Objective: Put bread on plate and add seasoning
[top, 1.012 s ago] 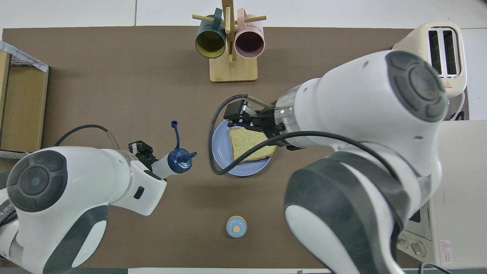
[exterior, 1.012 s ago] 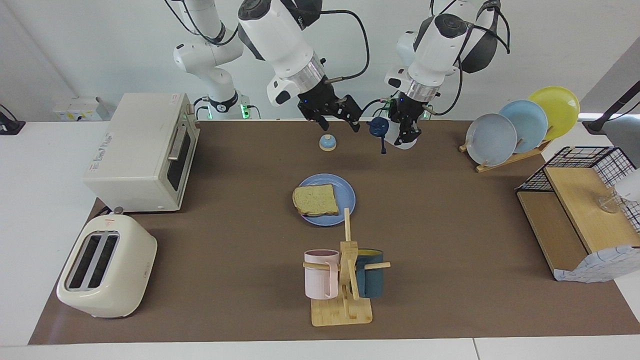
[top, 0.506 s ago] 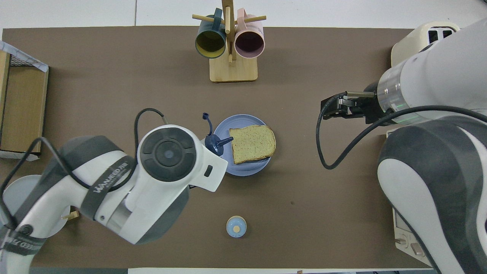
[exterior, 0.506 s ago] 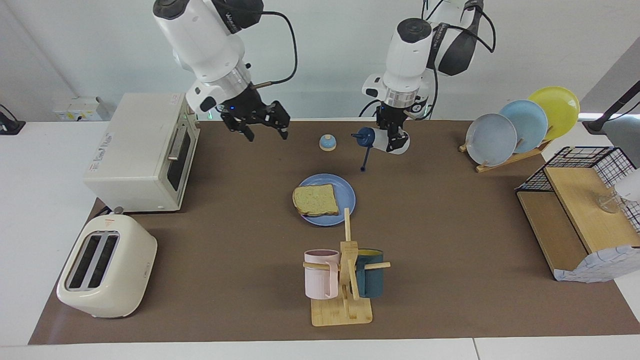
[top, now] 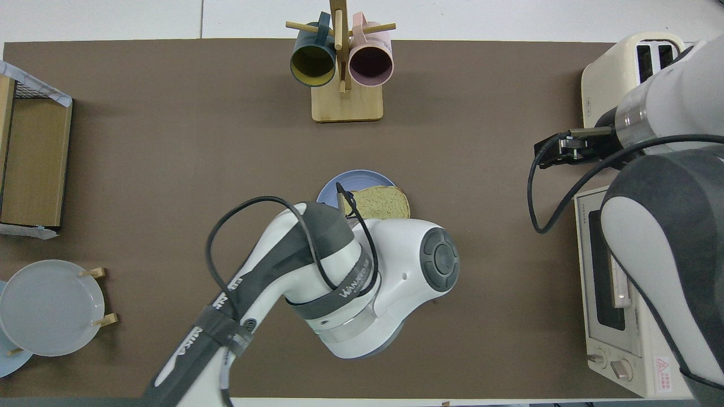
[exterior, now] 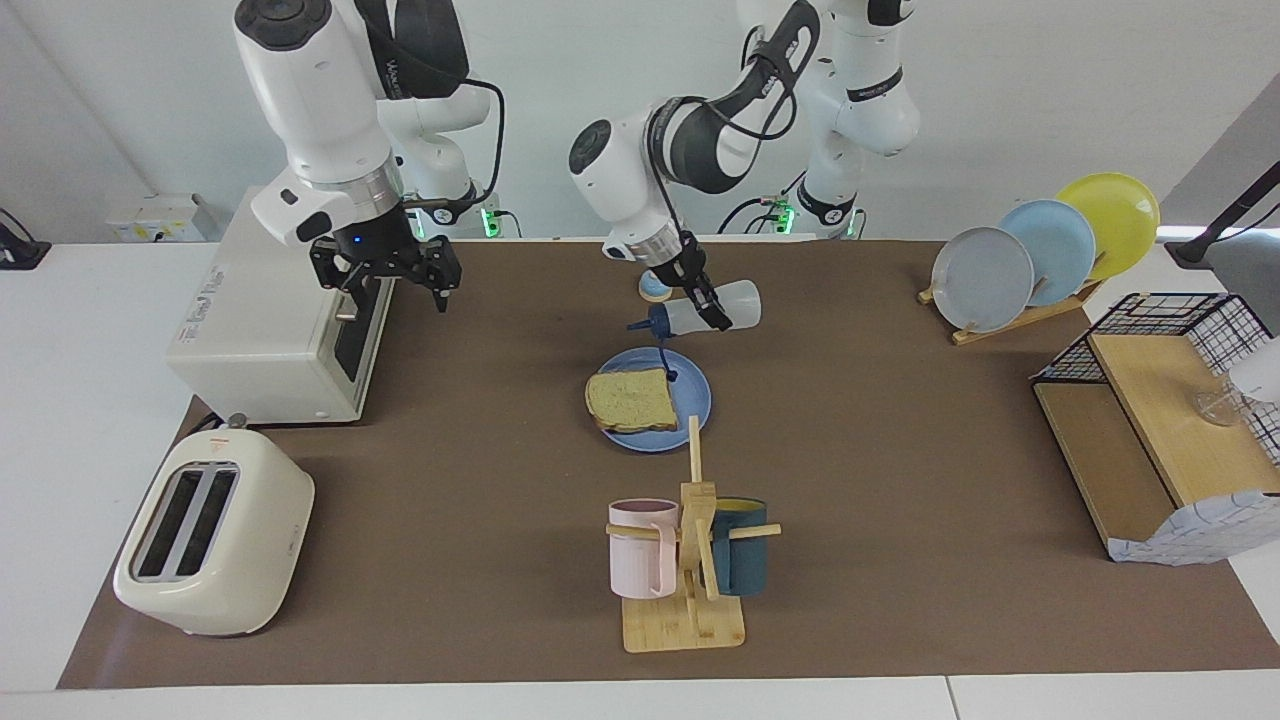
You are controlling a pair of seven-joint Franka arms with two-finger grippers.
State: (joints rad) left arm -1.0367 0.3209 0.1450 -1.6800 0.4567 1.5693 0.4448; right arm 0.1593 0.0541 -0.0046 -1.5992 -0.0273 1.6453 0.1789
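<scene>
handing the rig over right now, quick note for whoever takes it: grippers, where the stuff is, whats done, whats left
Left gripper: shut on the seasoning bottle, held on its side, cap toward the plate, up over the table at the plate's robot-side edge.
Right gripper: open, holds nothing, still moving in front of the toaster oven.
Bread lies on the blue plate: done.
Left: season the bread, then set the bottle down.
</scene>
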